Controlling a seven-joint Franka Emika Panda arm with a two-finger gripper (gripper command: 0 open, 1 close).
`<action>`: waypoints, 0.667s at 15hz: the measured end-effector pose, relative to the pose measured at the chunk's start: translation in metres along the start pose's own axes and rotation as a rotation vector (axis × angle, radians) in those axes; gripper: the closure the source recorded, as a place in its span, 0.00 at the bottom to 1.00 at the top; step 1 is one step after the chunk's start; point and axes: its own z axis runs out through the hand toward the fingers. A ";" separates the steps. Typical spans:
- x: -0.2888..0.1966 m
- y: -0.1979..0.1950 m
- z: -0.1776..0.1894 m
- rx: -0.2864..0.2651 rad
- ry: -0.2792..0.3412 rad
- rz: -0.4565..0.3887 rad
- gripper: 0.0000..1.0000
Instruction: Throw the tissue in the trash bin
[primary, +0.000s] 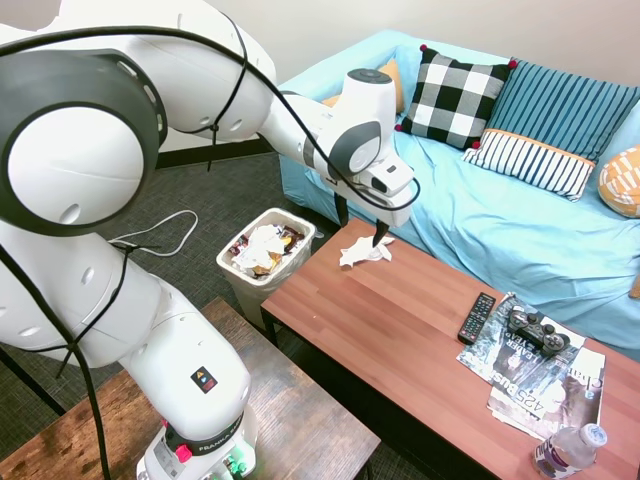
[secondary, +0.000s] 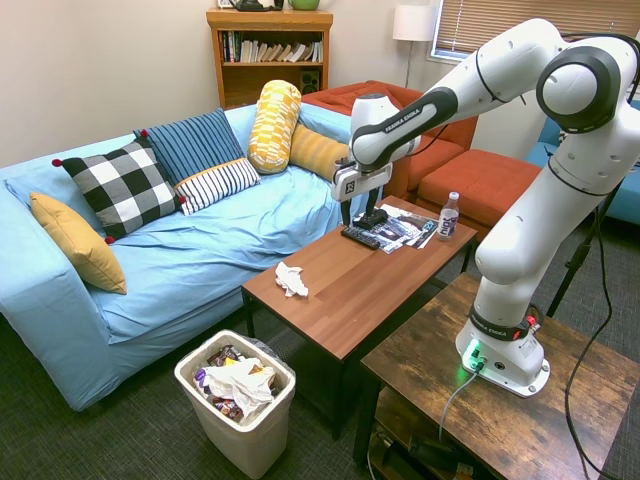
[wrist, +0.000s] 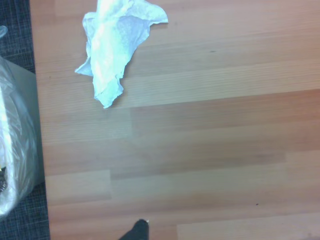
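The tissue is a crumpled white wad lying on the wooden coffee table, close to the end by the bin. My gripper hangs open above the table, nothing between its fingers, a short way from the tissue toward the table's middle. On the floor just off that table end stands the trash bin, off-white, holding white paper and brown wrappers.
At the table's other end lie a black remote, a game controller on magazines, and a water bottle. A blue sofa with pillows runs along the table's far side.
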 end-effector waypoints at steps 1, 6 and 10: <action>0.001 -0.001 0.000 0.002 -0.001 0.002 0.00; -0.005 -0.037 0.048 0.044 -0.017 0.018 0.00; 0.014 -0.098 0.106 0.013 -0.001 0.099 0.00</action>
